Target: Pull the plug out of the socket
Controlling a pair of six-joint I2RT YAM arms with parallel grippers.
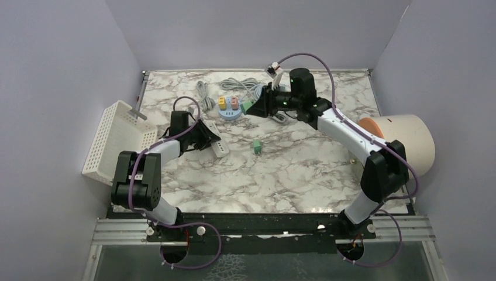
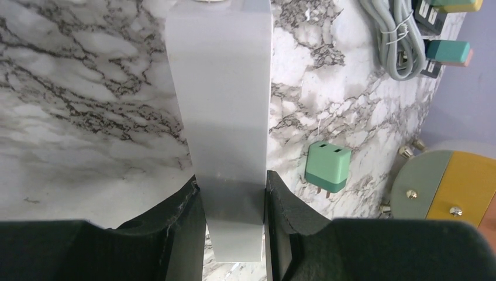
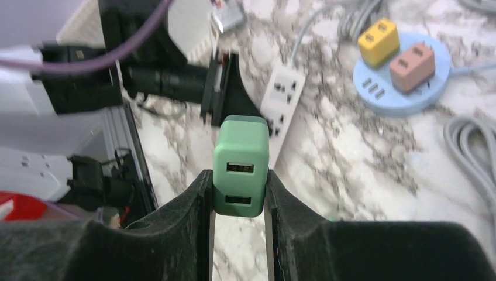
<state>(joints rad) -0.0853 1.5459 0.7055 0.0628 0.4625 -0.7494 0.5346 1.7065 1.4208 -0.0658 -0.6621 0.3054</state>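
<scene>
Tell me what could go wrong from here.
1. The right gripper pinches only the lower half of the green plug, so the plug might twist or slip out.
2. The left gripper clamps the white power strip near its middle, so a free end could swing into the loose green plug lying beside it.

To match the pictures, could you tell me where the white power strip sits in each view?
Top external: power strip left of centre, in the left gripper.
Left wrist: strip fills the centre, running upward.
Right wrist: strip upper middle, beyond the green plug.
Shared landmark: the left gripper clamping the strip.
</scene>
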